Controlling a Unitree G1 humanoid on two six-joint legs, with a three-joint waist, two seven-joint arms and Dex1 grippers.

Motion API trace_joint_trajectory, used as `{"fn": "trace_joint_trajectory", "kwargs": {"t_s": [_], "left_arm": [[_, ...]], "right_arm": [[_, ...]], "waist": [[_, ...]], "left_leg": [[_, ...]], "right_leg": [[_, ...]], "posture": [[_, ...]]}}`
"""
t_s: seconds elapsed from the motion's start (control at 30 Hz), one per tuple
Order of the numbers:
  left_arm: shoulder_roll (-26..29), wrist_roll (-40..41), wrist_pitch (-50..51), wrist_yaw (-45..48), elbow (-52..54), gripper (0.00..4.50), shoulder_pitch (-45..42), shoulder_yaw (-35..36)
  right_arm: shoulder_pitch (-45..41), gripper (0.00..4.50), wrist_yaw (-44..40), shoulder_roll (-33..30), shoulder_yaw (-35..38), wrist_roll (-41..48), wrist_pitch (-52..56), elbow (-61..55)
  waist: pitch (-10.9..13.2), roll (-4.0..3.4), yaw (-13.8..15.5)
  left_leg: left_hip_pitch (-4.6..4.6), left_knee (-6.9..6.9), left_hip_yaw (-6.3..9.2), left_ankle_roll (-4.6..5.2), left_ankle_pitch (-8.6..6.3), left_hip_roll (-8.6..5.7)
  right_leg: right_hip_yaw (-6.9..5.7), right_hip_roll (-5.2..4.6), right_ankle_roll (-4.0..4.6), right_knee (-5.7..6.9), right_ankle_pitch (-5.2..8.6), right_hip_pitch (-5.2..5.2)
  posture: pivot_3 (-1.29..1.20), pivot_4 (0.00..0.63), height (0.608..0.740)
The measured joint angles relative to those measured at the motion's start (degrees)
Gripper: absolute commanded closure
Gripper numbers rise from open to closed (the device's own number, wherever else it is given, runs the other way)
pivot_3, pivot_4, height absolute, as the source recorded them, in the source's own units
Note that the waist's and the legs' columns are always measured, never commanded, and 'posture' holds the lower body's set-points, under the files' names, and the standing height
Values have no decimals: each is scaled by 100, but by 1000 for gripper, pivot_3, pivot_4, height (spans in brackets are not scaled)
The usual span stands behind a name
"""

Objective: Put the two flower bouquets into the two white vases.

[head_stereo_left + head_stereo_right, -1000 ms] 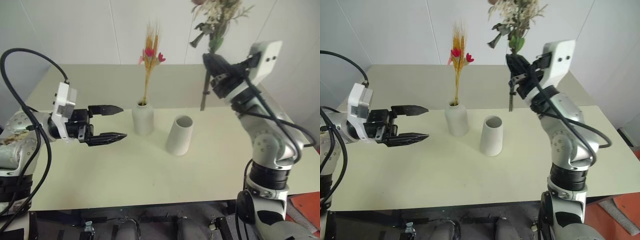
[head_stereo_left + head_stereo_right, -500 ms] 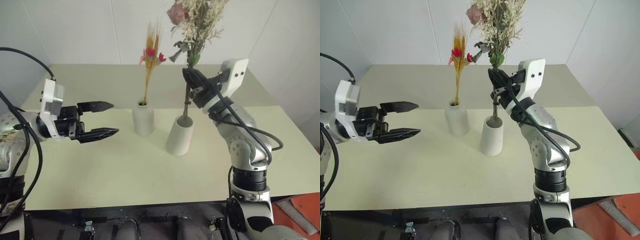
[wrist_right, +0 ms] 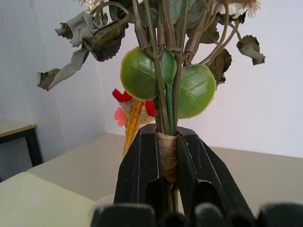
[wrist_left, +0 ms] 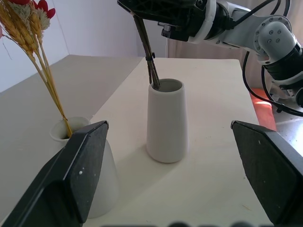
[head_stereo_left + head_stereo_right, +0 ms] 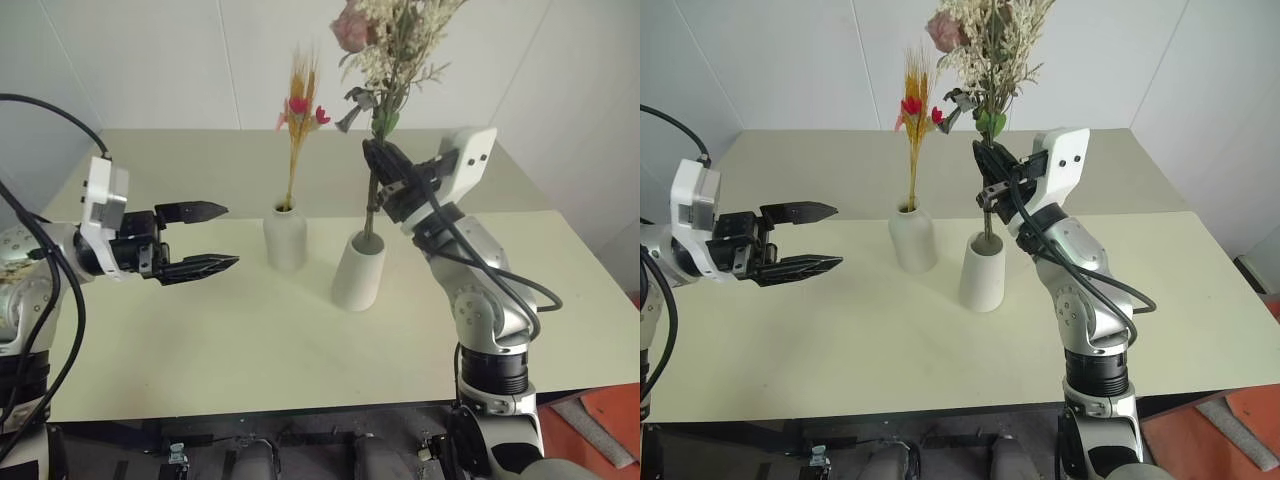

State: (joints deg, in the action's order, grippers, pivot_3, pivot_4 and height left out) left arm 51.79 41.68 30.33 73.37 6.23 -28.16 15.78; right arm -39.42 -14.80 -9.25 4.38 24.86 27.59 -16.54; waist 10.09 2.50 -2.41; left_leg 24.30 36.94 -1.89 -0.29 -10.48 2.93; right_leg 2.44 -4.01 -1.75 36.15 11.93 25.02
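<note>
Both vases are showing matte white: the bottle-shaped vase (image 5: 286, 238) and the tapered vase (image 5: 359, 271). The thin bunch (image 5: 300, 110) is showing yellow-orange stalks with red blooms. The bushy bouquet (image 5: 388, 50) is showing cream sprigs, a pink rose, green round leaves and grey-green withered leaves. The table (image 5: 300, 350) is showing plain pale cream-green. Gripper fingers (image 5: 205, 211) are showing black.

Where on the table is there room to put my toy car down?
The table's near side, in front of both vases, is bare, and so is the far strip by the wall. It's crowded mid-table around the bottle vase, cone vase, and both grippers.
</note>
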Motion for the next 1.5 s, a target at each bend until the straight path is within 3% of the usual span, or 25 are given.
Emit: {"fn": "trace_joint_trajectory", "kwargs": {"t_s": [0.43, 0.8, 1.2, 1.23, 1.5], "left_arm": [[0, -10, -25, 48, -1, 0, -1, -19], [0, -86, -25, 33, 11, 0, -1, -47], [18, -112, -36, 111, -23, 0, -1, -57], [18, -113, -36, 112, -26, 0, 0, -59], [23, -124, -37, 115, -48, 0, -32, -117]], "right_arm": [[-42, 4261, -3, 29, 125, 374, -50, -436], [545, 4261, -216, -80, -42, 443, 20, -393], [2002, 210, -812, -644, -116, 345, -96, -724], [2207, 35, -885, -740, -86, 357, -99, -877], [3212, 35, -1256, -1560, 589, 689, -74, -1526]], "waist": [[0, 0, 0], [0, 0, -3], [0, 0, 23], [0, 0, 24], [0, 1, 34]], "left_leg": [[4, 0, 0, 0, 0, 0], [3, 0, 0, 0, 0, 0], [4, 0, 0, 0, 0, 0], [4, 0, 0, 0, 0, -1], [0, 1, 0, 0, 0, -1]], "right_leg": [[0, 0, 0, 0, 0, 3], [0, 0, 0, 0, 0, 3], [0, 0, -7, -3, 4, 2], [0, -1, -9, -3, 6, 1], [1, 0, -29, -4, 18, -2]], "posture": [[0, 150, 740], [0, 150, 740], [0, 150, 740], [0, 150, 740], [0, 150, 740]]}}
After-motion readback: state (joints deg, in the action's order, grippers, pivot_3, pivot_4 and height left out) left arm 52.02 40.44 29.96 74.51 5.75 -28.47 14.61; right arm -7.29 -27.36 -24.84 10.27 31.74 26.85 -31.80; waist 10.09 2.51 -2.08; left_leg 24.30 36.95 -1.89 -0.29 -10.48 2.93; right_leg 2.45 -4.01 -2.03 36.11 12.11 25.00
